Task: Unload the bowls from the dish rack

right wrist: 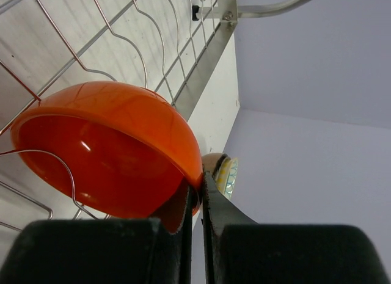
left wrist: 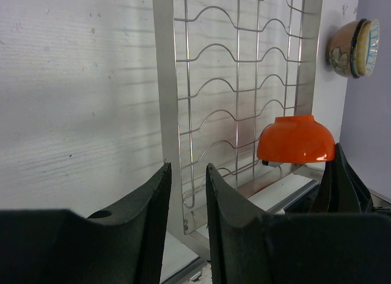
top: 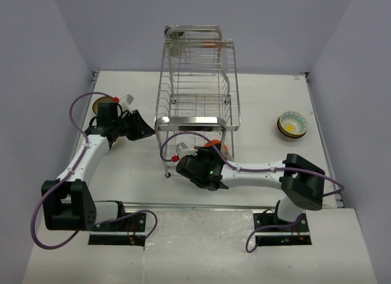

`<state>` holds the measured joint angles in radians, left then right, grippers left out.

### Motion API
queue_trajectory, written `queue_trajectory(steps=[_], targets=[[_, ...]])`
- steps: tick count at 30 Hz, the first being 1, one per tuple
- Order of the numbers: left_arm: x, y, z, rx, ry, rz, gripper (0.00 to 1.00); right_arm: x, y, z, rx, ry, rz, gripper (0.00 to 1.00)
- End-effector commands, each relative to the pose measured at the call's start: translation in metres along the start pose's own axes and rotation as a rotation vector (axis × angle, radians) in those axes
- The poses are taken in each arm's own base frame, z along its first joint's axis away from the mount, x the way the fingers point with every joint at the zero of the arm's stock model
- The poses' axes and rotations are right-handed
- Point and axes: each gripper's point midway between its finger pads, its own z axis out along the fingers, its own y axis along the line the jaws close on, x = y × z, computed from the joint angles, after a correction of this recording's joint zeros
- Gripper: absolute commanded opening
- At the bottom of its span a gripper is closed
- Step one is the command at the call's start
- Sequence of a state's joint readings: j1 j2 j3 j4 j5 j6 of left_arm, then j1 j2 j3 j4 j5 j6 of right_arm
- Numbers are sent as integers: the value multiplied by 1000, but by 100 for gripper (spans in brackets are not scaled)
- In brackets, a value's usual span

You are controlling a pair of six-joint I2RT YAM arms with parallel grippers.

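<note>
The chrome wire dish rack (top: 197,88) stands mid-table. My right gripper (right wrist: 198,185) is shut on the rim of the bright orange-red bowl (right wrist: 110,146), holding it on its side at the rack's front lower tier (top: 220,149). The pale yellow-patterned bowl (top: 292,124) sits on the table to the right. The brown bowl (top: 100,105) sits on the table behind my left arm. A dark-rimmed bowl (top: 178,35) shows at the rack's top back. My left gripper (left wrist: 187,189) is open, its gap lined up with the rack's front left post (left wrist: 167,82). The orange bowl (left wrist: 296,139) shows beyond it.
Grey walls close in the table on the left, back and right. The rack's wire shelf (right wrist: 122,33) lies right behind the orange bowl. The pale bowl also shows in the wrist views (left wrist: 353,47) (right wrist: 225,173).
</note>
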<state>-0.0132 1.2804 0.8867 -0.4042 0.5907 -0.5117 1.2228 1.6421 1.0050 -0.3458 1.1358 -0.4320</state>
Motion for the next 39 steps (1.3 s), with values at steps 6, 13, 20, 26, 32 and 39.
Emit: queue_trajectory(steps=[6,13,20,26,32,39], targets=[[-6,-14,-7,43,-19,53,30,-1,24,4,-48,13,54,0],[-5,-13,-5,47,-16,47,30,2,23,2,-24,43,53,0],[-1,-9,-3,44,-8,41,30,0,6,-5,35,66,104,0],[0,-9,-2,46,-4,36,30,2,-10,-18,84,100,140,0],[3,-8,0,52,1,28,30,8,-25,-30,144,130,188,0],[5,-7,2,57,3,20,30,16,-27,-32,189,139,195,0]])
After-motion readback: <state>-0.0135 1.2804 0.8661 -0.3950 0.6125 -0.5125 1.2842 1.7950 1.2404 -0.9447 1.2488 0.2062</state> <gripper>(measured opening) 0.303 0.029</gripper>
